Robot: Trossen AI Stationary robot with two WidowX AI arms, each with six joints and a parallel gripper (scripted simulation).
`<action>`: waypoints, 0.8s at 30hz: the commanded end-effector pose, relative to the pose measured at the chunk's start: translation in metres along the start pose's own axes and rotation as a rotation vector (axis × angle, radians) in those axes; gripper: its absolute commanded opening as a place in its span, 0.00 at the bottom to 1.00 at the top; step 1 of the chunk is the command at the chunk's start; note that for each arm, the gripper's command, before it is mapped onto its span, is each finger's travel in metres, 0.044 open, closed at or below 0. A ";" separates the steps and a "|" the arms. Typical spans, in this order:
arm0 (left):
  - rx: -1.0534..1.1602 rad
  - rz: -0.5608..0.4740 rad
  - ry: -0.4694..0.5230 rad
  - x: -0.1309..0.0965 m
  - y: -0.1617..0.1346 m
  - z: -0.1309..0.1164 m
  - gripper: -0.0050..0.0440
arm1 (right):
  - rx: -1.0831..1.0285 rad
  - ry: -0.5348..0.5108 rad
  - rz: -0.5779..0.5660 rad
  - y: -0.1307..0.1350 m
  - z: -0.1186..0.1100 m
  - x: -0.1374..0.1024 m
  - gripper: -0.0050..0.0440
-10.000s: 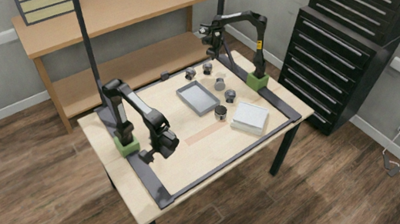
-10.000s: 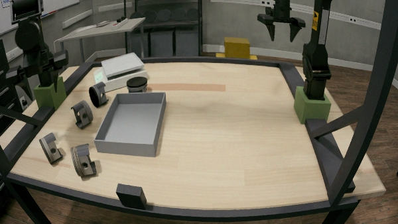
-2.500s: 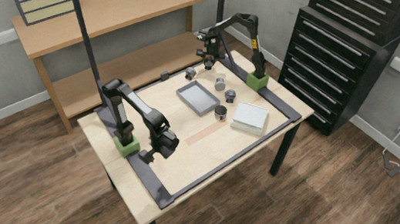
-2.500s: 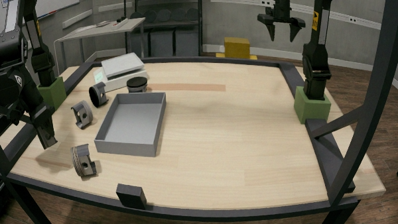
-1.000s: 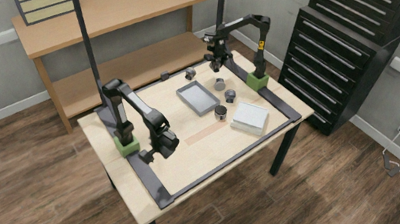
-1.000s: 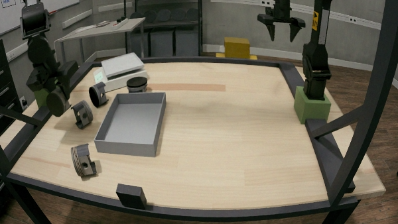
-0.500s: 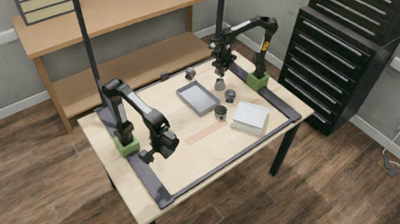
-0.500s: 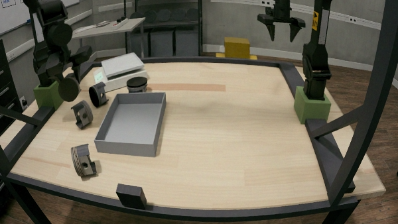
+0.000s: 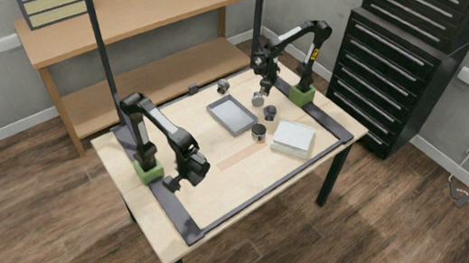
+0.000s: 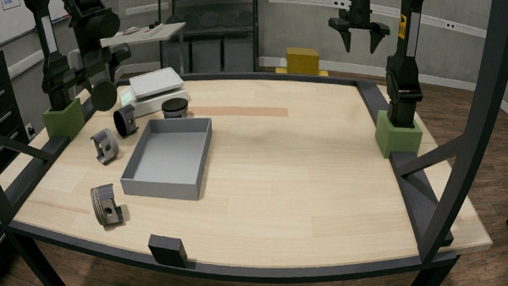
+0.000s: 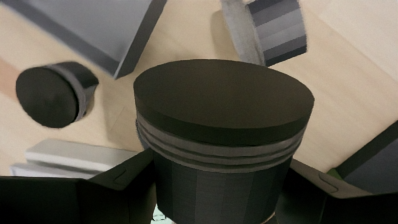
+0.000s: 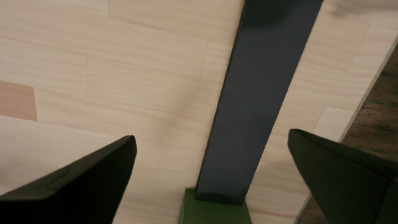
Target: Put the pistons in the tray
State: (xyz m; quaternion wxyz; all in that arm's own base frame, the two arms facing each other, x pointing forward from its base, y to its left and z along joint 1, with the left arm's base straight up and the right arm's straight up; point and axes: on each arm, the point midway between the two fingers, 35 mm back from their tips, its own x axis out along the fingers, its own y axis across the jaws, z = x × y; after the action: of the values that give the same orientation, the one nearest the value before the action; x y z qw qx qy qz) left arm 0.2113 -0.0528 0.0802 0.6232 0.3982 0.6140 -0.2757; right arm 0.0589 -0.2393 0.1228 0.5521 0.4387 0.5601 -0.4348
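My left gripper (image 11: pixel 213 152) is shut on a dark-topped piston (image 11: pixel 222 100) (image 10: pixel 103 95) and holds it, crown turned away from the fingers, above the table near the left arm's base. An upright black-topped piston (image 9: pixel 259 132) (image 10: pixel 174 106) (image 11: pixel 50 97) stands between the steel tray (image 9: pixel 243 131) (image 10: pixel 161 190) (image 11: pixel 142 45) and the scale. Three pistons lie tipped on the table: one (image 9: pixel 270 113) (image 10: pixel 127 120) near the scale, one (image 10: pixel 107 147) beside the tray, one (image 9: pixel 223 86) (image 10: pixel 103 205) farther along. The tray is empty. My right gripper (image 10: pixel 360 51) (image 12: pixel 211 139) is open and empty, raised high.
A white scale (image 9: pixel 293 138) (image 10: pixel 157 85) (image 11: pixel 80 155) stands beyond the upright piston; nothing is seen on its plate. A small black block (image 9: pixel 193 89) (image 10: pixel 167 250) sits at the table's edge frame. Dark uprights and rails border the table. The right arm's green base (image 10: pixel 398 133) stands opposite.
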 end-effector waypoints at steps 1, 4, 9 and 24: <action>-0.124 0.008 -0.024 -0.008 0.018 -0.015 0.43 | -0.006 -0.033 0.003 0.001 0.005 -0.009 0.92; -0.175 0.008 -0.028 -0.009 0.026 -0.022 0.43 | -0.006 -0.033 0.003 0.001 0.005 -0.009 0.92; -0.283 -0.002 -0.023 -0.009 0.039 -0.038 0.43 | -0.006 -0.033 0.003 0.001 0.005 -0.009 0.92; -0.625 -0.052 0.007 -0.003 0.078 -0.091 0.43 | -0.006 -0.033 0.003 0.001 0.005 -0.009 0.92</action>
State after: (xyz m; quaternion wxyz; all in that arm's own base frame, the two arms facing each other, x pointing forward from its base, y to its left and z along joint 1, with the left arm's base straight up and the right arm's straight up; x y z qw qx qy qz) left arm 0.2163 0.0515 0.0906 0.6881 0.1936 0.6901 -0.1128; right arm 0.0589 -0.2393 0.1228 0.5521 0.4387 0.5601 -0.4348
